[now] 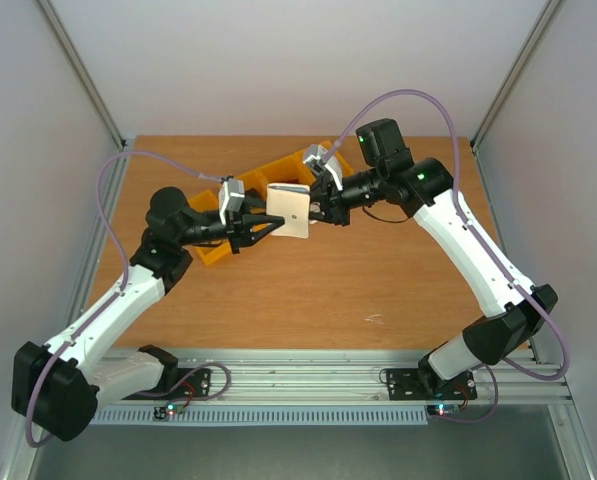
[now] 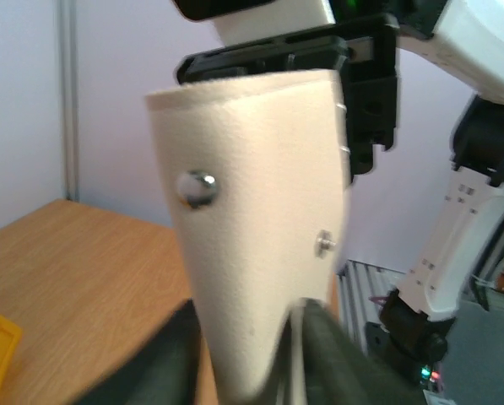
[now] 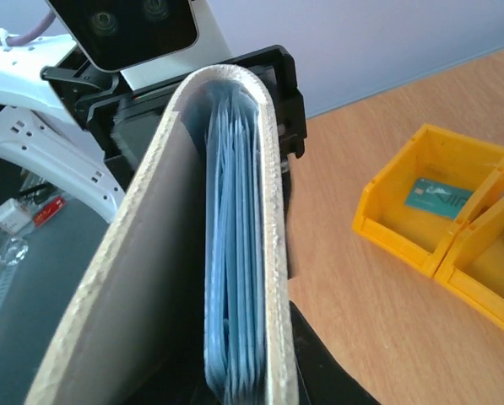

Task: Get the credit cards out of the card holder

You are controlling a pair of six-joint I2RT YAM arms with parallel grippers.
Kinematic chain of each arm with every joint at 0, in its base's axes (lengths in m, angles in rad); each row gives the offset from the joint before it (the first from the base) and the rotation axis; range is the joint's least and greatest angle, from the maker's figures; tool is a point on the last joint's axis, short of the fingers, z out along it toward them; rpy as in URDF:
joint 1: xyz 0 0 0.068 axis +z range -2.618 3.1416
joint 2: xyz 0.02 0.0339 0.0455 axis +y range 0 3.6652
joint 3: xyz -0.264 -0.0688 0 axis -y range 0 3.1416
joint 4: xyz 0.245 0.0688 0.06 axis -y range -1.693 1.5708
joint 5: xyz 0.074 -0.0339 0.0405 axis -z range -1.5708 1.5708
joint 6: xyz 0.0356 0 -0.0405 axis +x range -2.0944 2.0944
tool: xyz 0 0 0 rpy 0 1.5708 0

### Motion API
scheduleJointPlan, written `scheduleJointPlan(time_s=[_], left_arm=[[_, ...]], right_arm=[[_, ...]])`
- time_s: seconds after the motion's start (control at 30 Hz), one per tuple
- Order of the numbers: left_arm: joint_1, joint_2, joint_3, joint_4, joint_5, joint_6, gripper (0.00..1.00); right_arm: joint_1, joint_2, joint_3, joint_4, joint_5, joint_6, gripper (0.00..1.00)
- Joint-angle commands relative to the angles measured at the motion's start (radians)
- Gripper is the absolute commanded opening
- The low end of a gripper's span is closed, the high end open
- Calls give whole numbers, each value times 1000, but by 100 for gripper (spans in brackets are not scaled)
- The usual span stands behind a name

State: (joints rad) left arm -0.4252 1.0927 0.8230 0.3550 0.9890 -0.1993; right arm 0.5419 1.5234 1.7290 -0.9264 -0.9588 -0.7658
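Card holder is held in the air above the worktop, between the two arms. It is folded nearly shut and stands on edge, cream face toward the left wrist camera. Two small metal snaps show on that face. Seen edge-on from the right wrist, pale blue-grey pocket layers sit packed inside the fold; no card edge can be made out among them.

Left fingers are opening around one edge of the holder, dark pads on either side. Right fingers are clamped on the opposite edge.

Yellow bins stand in a slanting row on the worktop behind and below the holder. A teal card lies flat in one bin.

The worktop is orange-brown wood grain with a faint pale scuff near the middle front. Plain pale walls enclose it on three sides, with grey metal posts at the back corners. A ribbed aluminium rail runs along the near edge and carries the arm bases.
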Motion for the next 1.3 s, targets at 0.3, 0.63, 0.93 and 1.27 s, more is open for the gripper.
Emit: scheduleJointPlan(time_s=[0.3, 0.63, 0.93, 1.27], left_arm=[[-22, -27, -25, -63, -565, 146, 99], [-85, 10, -23, -19, -610, 90, 99], [-93, 15, -30, -76, -894, 187, 99], [7, -76, -72, -108, -910, 142, 99]], right_arm=[[62, 116, 199, -163, 1044, 550, 1], [304, 284, 417, -199, 1313, 525, 1], [314, 290, 443, -188, 1148, 529, 1], [164, 168, 382, -192, 687, 364, 1]])
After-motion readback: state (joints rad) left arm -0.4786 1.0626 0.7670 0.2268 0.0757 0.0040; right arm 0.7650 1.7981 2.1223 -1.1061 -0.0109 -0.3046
